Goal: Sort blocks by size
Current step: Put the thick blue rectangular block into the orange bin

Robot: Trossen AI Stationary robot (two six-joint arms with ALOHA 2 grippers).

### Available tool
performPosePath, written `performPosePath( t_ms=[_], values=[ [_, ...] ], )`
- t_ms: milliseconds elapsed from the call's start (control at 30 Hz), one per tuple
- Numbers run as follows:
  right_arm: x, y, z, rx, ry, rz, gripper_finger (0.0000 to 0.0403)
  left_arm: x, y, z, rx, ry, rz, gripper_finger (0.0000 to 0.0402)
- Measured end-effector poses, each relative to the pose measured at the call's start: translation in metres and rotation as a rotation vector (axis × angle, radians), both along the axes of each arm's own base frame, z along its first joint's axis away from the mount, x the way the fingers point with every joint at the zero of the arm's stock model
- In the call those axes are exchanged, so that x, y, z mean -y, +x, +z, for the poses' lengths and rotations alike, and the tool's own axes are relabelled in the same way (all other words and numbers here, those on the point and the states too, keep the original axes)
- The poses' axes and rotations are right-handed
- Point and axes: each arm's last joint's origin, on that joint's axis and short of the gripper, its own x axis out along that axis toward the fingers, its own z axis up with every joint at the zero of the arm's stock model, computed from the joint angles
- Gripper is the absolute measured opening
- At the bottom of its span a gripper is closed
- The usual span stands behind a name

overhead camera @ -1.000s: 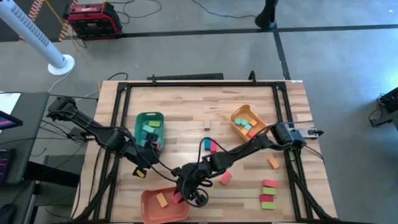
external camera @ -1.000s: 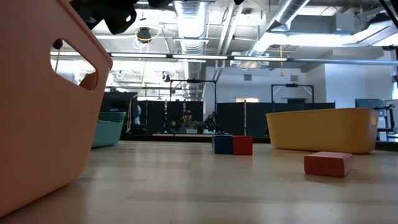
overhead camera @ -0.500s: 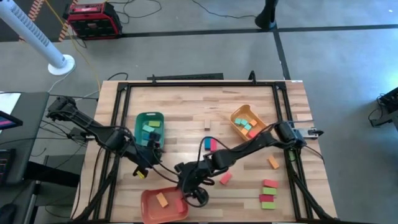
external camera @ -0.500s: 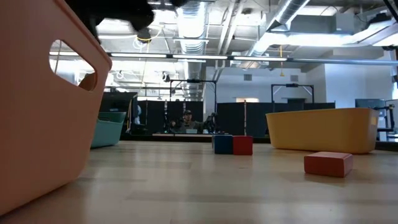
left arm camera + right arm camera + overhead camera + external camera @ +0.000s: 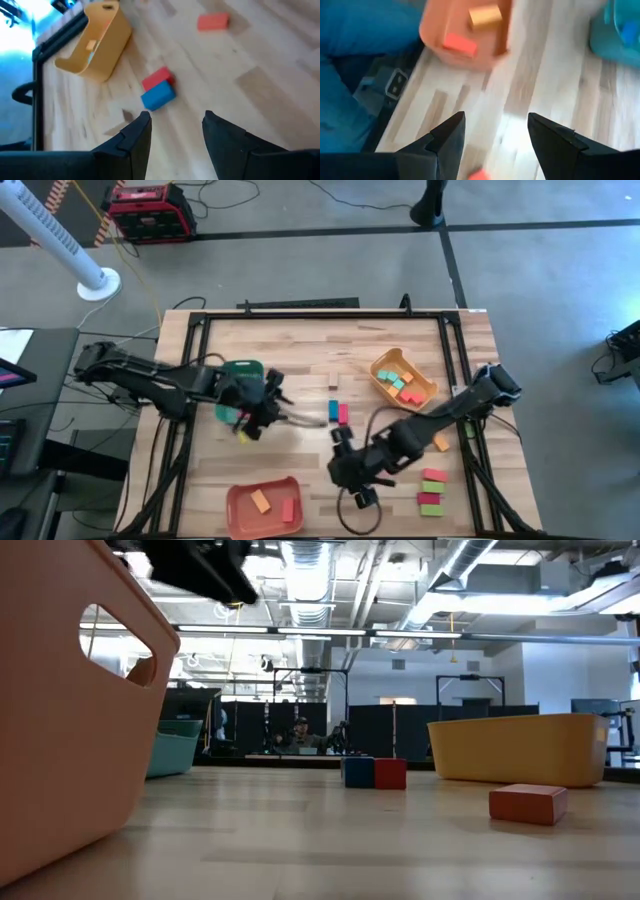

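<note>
A: Salmon-red tray sits at the lower left of the wooden desk in the high view, with an orange block and a red block lying inside it.

B: And the pincers?

A: The right pincer hangs over bare wood just right of that tray, fingers spread, nothing between them. The left pincer reaches out beside the green tray, left of centre, also parted and empty.

B: Where are the other blocks?

A: A blue block and a red one touch each other mid-desk, just right of the left pincer. The yellow-orange tray at upper right holds several small blocks. An orange block lies alone near the right edge, and a stack-like row of pink, green and red bars sits at the lower right.
</note>
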Motion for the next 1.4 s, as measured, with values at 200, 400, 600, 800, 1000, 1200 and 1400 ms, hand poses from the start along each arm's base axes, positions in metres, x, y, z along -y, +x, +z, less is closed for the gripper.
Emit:
performPosePath(
  t_ms=[200,400,600,800,1000,1200,1400],
  values=[
    [-0.019,-0.029,-0.001,-0.072,-0.031,-0.141,0.0244,-0.04,0.028,-0.016,-0.027,0.016,-0.04,0.0166],
    [-0.032,-0.048,-0.005,-0.094,-0.067,-0.269,0.0244,-0.066,0.065,-0.037,-0.105,0.001,-0.081,0.0166],
    [-0.045,-0.067,-0.008,-0.098,-0.077,-0.362,0.0244,-0.07,0.1,-0.06,-0.186,0.022,-0.162,0.0166],
    [-0.058,-0.089,-0.009,-0.072,-0.094,-0.45,0.0244,-0.066,0.127,-0.081,-0.282,0.067,-0.245,0.0166],
    [-0.066,-0.103,-0.009,-0.035,-0.097,-0.507,0.0244,-0.058,0.147,-0.094,-0.32,0.105,-0.315,0.0166],
    [-0.069,-0.11,-0.009,-0.018,-0.092,-0.533,0.0244,-0.053,0.155,-0.101,-0.318,0.159,-0.378,0.0166],
    [-0.07,-0.111,-0.009,-0.003,-0.089,-0.546,0.0244,-0.054,0.16,-0.107,-0.298,0.19,-0.399,0.0166]
  ],
)
